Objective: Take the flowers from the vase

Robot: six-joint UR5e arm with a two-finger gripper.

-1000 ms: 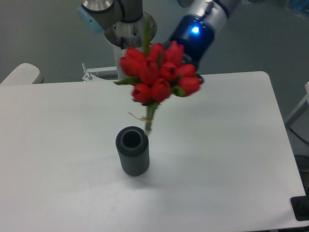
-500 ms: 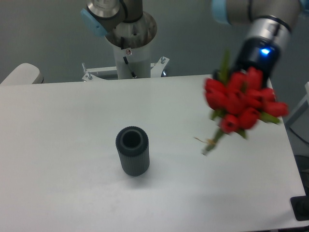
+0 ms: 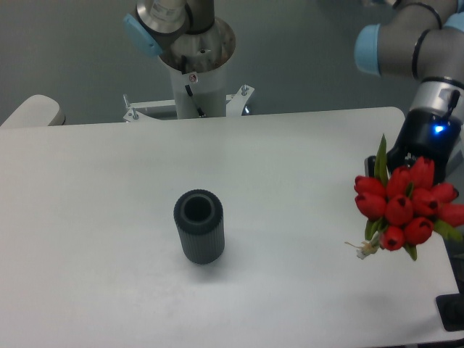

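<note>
1 bunch of flowers hangs at the gripper, grip hidden; 1 vase stands on the table.

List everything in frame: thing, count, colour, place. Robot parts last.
vase: 1, dark grey, ribbed, upright on the table left of centre, mouth empty.
flowers: 1 bunch, red tulip buds with green leaves and stems, held in the air over the table's right edge, stem ends pointing down-left.
table: 1, white, fills most of the view.
pale rounded object: 1, off-white, beyond the table's far-left corner; cannot tell what it is.
arm: 1, grey with light blue caps, reaching in from top right; its base column stands behind the table at top centre.
gripper: 1, dark with a blue light, just above the flowers; fingers hidden behind the bunch.
</note>
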